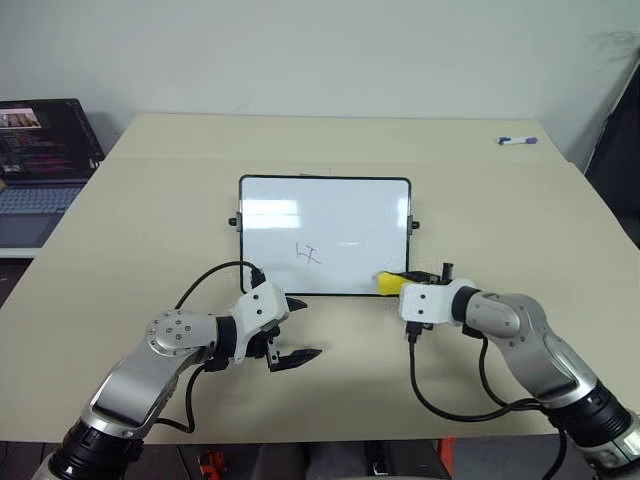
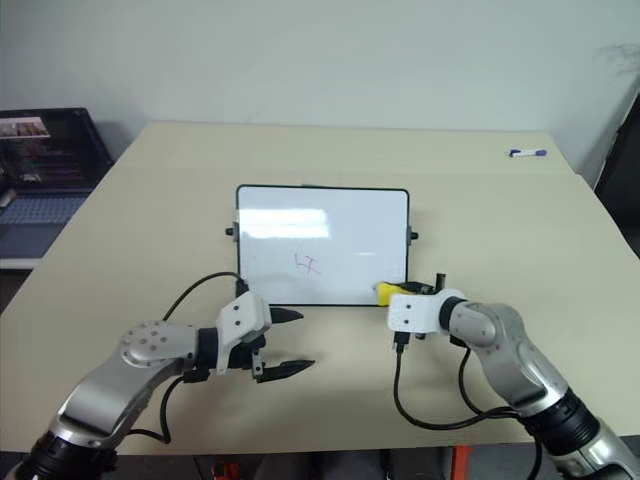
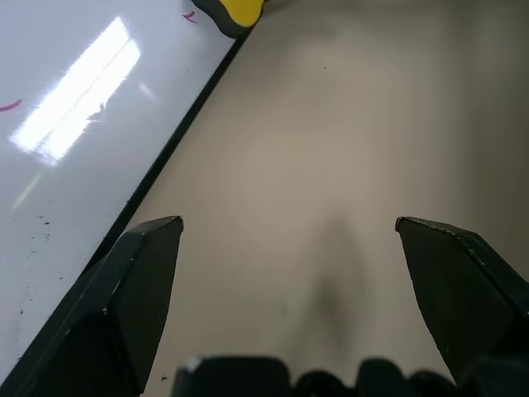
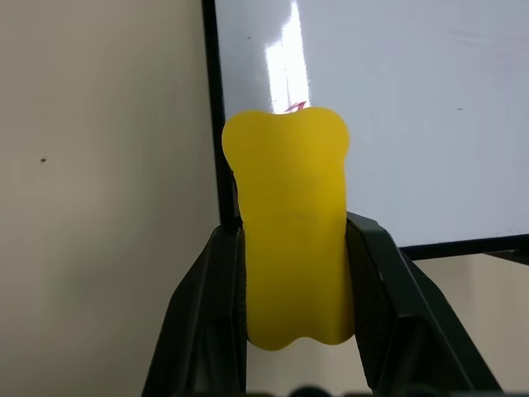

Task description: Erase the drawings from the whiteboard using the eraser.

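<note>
- Head views: right claw [image 1: 396, 283] clamped on the eraser [image 1: 390, 283], which sits at the board's lower right corner, on or just over the frame edge; contact with the surface can't be told.
- Left claw [image 1: 297, 328] has its fingers apart and holds nothing. It hangs over bare tabletop [image 1: 150, 220], just off the board's lower left corner, well apart from the eraser.
- Board [image 1: 325, 236] stands mid-tabletop, black frame, small knobs on both sides.
- One drawing [image 1: 310, 254] sits on the lower half of the board, roughly centred: a thin scribble in dark and red ink. A glare streak crosses the far left part of the board.
- Laptop [image 1: 40, 165] at the far left edge, lid up, screen lit. Marker [image 1: 517, 141] at the far right of the tabletop, well apart from the board.
- Left wrist view: both black fingers [image 3: 124, 298] spread wide over bare tabletop. The board's frame [image 3: 178, 136] runs diagonally beside one finger. The eraser's yellow end with dark underside [image 3: 233, 11] sits at the board edge, a small red mark [image 3: 190, 16] just beside it.
- Right wrist view: eraser [image 4: 291, 231] pinched between the two fingers [image 4: 207, 314], its yellow top facing the camera, and its far end reaches over the board frame [image 4: 216, 124]. A bit of red ink [image 4: 296, 107] peeks out at the eraser's far end.
</note>
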Robot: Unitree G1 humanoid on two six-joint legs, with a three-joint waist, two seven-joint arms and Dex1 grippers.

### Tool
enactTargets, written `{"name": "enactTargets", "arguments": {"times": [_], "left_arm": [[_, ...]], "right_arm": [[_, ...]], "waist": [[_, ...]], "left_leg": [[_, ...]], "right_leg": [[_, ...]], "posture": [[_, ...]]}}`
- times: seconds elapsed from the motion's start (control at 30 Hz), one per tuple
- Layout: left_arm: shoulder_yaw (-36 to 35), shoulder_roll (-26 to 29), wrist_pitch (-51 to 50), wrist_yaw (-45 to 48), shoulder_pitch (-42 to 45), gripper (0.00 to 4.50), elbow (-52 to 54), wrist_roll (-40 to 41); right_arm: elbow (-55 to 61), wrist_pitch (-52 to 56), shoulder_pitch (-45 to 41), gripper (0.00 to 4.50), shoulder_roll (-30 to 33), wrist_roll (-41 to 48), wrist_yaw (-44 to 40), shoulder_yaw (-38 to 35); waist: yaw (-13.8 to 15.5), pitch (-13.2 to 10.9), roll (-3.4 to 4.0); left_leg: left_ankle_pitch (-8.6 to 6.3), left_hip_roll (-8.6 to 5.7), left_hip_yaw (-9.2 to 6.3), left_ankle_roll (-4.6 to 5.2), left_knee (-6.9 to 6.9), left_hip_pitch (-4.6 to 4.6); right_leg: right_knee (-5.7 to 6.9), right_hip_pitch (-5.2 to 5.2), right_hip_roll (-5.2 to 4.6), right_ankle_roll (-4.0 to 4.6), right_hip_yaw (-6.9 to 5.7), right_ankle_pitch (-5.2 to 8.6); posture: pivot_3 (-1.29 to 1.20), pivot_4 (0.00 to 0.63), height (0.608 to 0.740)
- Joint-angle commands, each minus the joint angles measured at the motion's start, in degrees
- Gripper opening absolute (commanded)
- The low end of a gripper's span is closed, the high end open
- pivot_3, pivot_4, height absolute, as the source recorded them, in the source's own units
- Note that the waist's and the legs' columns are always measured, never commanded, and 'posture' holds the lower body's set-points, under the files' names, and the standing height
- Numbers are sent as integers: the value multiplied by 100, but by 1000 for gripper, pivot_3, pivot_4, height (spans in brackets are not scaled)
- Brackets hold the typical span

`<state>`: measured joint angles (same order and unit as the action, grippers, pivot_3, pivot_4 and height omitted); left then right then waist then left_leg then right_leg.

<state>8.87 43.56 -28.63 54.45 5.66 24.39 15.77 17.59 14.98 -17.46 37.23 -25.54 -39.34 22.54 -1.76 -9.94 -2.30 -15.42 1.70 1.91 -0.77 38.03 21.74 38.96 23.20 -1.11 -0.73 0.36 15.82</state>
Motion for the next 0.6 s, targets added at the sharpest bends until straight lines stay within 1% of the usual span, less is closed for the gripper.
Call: {"name": "enactTargets", "arguments": {"times": [0.03,0.17,0.3,0.4,0.5,0.6], "left_arm": [[-21,8,20,11,19,4500,191,63],[-8,-5,1,-5,26,4500,211,62],[-28,-5,-23,-30,-12,4500,246,75],[-44,-13,-51,-51,-30,4500,258,88],[-52,-21,-70,-60,-32,4500,259,93],[-72,-29,-78,-81,-42,4500,259,97]], "right_arm": [[-220,30,-287,1249,-169,-187,351,-247],[-197,15,-210,1249,-266,-164,246,-109],[-126,-14,130,1248,30,-185,-158,42],[-74,-112,203,1248,135,-224,-278,71],[-114,-229,99,1248,39,-295,-87,7],[-115,-124,-156,1248,-254,-56,197,-371]], "waist": [[-1,0,0],[16,0,0],[24,0,0],[24,0,0],[20,0,0],[3,0,0]], "left_leg": [[0,0,1,0,0,0],[0,-2,0,0,0,3],[-1,-3,0,0,-4,5],[-1,-2,0,0,-4,5],[0,-2,0,0,-2,1],[0,-1,0,0,-2,2]], "right_leg": [[0,1,0,0,2,-1],[-2,1,-1,1,0,-1],[-6,2,-2,10,0,-4],[-6,1,-2,8,0,-3],[-4,0,-2,1,0,-1],[-3,1,-1,1,0,-1]], "posture": [[0,150,740],[0,150,740],[0,150,740],[0,150,740],[0,150,740],[0,150,740]]}}
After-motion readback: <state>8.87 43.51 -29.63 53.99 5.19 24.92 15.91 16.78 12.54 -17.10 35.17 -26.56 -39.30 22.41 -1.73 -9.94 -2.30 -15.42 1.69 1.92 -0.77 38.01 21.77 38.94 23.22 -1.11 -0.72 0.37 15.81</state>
